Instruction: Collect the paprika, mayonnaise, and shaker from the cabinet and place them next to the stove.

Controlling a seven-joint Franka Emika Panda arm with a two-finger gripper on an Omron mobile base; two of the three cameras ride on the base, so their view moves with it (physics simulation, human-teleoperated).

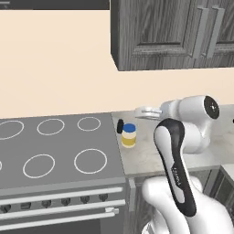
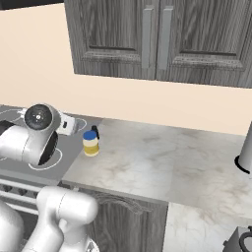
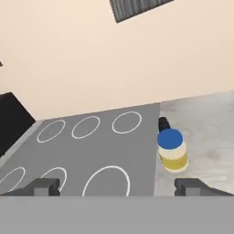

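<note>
The mayonnaise (image 1: pixel 129 136) (image 2: pixel 90 143) (image 3: pixel 172 151), a pale yellow jar with a blue lid, stands upright on the counter just right of the stove (image 1: pixel 64 144) (image 2: pixel 71 147) (image 3: pixel 137 151). The tiny black shaker (image 1: pixel 120 126) (image 2: pixel 95 131) (image 3: pixel 163 123) stands right behind it, close to the stove's edge. My gripper (image 3: pixel 118 187) hovers above the stove's right side, open, with nothing between its fingers. The jar lies ahead and to the right of it in the hand view. The paprika is out of view.
Dark grey wall units with doors and bar handles (image 1: pixel 169 32) (image 2: pixel 157 39) hang above the marble counter (image 2: pixel 162 157). A grey cylinder (image 2: pixel 245 152) stands at the counter's far right. A black box (image 3: pixel 11 119) sits left of the stove. Knobs (image 1: pixel 45 203) line the stove front.
</note>
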